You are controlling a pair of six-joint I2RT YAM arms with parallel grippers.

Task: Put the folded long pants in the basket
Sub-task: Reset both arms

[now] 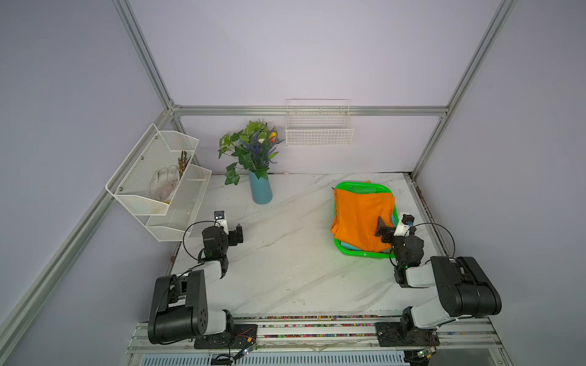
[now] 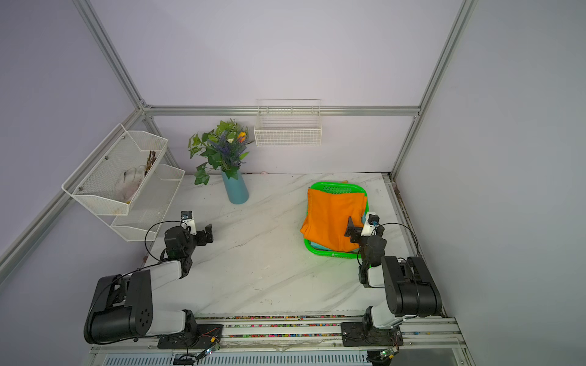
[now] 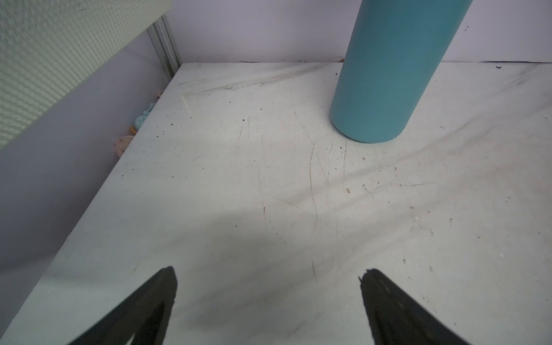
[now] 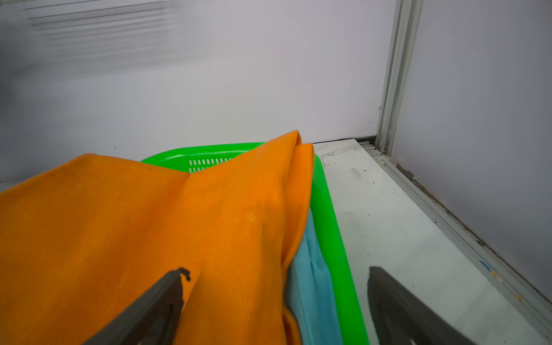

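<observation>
White marble-patterned tabletop (image 1: 285, 263), with grey veins and fine scratches, carries the basket and the vase. On its right side stands the green plastic basket (image 1: 361, 186), rectangular with rounded corners and slotted walls. Inside lie the orange pants (image 1: 358, 218), a ribbed cloth whose edge drapes over the rim. Under them we see the teal-blue pants (image 4: 310, 283), which look smoother. The right fingers (image 4: 155, 307) are spread wide over this cloth and hold nothing. The left fingers (image 3: 143, 310) are spread wide too, over bare tabletop near the smooth teal vase (image 3: 388, 74).
</observation>
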